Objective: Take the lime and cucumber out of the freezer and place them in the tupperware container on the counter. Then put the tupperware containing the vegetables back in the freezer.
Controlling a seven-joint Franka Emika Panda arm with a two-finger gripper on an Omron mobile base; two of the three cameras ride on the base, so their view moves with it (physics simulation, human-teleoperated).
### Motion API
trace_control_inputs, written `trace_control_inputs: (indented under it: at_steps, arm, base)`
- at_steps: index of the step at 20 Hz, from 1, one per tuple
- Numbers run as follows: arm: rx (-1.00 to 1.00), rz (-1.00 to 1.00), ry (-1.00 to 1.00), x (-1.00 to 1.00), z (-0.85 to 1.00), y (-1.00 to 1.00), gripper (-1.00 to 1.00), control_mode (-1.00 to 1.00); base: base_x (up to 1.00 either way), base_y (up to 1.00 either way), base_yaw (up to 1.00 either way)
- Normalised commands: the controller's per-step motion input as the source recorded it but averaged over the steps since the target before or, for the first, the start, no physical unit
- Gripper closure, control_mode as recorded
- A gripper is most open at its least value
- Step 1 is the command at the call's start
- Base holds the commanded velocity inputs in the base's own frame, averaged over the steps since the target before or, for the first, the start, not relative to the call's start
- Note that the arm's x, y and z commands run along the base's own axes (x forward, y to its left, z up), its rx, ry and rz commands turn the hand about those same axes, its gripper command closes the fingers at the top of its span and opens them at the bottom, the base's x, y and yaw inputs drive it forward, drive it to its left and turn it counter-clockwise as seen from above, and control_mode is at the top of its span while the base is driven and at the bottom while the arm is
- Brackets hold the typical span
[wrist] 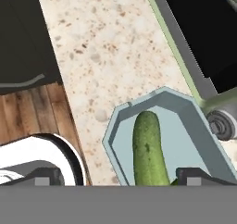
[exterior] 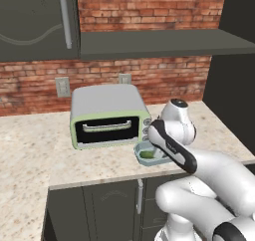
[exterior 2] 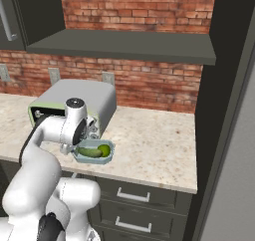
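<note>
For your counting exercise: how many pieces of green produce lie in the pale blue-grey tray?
2: the long dark green cucumber lies along the tray, and the small round yellow-green lime sits beside it.

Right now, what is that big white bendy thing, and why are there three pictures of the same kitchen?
It is a robot arm. Two cameras ride behind it, left and right; a third sits on its hand, looking down. Its gripper, the pinching hand, is open and holds nothing. On the counter a little tupperware container sits next to a green toaster oven. Inside it lie the long cucumber and a small round lime.
</note>
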Motion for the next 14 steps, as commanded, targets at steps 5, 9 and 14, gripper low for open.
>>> trace_control_inputs:
  at_steps: [5, 9, 14]
  arm:
    - [0.2, -0.38, 0.04, -0.04, 0.0, 0.24, -1.0, -1.0]
    - [0.06, -0.41, 0.19, 0.01, 0.0, 0.45, -1.0, -1.0]
    - [0.0, -0.21, 0.15, 0.15, 0.0, 0.16, -1.0, -1.0]
  base:
    - [0.0, 0.0, 0.0]
    - [0.0, 0.0, 0.0]
    - [0.0, 0.0, 0.0]
